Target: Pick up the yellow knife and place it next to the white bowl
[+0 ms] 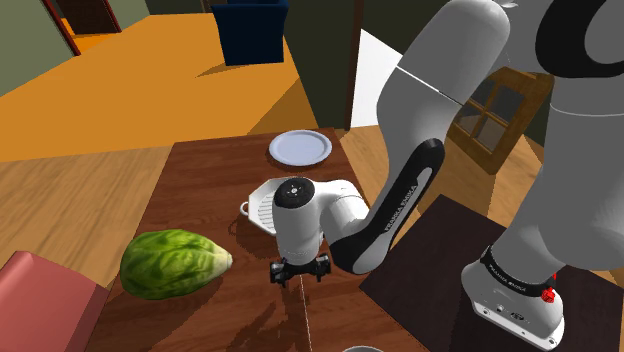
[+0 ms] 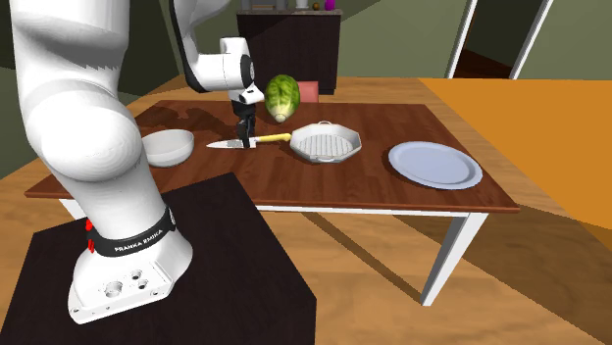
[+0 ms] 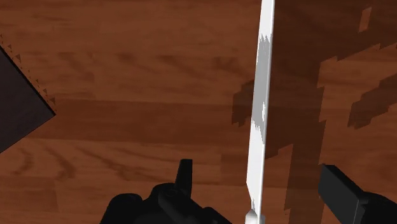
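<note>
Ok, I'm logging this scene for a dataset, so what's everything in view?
knife: one, yellow handle, pale blade, flat on the table
bowl: one, white, table end nearest the stand
ridged pan: one, white, by the knife's handle
plate: one, pale, opposite table end
lettuce: one, green, on the table
block: one, pink, by the lettuce
table: one, brown wood
cabinet: one, dark, beyond the table
stand: one, black
arm: one, white
hand: one, black, open, straddling the blade untouched

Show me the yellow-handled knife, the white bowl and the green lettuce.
Yellow-handled knife [image 2: 274, 138]: second exterior view, yellow handle.
Round white bowl [image 2: 169, 152]: second exterior view, outer wall.
Green leafy lettuce [image 1: 172, 263]: shoulder view, middle.
</note>
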`<state>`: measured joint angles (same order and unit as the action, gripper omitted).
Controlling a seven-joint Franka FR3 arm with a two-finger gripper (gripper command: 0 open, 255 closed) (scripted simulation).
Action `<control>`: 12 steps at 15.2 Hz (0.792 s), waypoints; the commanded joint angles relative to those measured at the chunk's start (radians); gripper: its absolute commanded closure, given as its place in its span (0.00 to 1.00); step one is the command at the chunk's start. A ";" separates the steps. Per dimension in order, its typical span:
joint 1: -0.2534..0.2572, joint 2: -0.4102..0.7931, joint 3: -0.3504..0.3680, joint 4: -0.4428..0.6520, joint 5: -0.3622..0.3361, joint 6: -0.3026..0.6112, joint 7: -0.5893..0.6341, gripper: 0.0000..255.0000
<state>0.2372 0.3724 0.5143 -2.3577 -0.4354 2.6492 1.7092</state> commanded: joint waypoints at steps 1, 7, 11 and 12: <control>0.000 0.000 0.000 0.000 0.000 0.000 0.000 0.00; -0.071 -0.131 0.098 -0.014 0.146 -0.095 -0.103 0.00; -0.071 -0.131 0.098 -0.014 0.146 -0.095 -0.103 0.00; -0.071 -0.131 0.098 -0.014 0.146 -0.095 -0.103 0.00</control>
<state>0.1661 0.2420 0.6122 -2.3718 -0.2898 2.5542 1.6065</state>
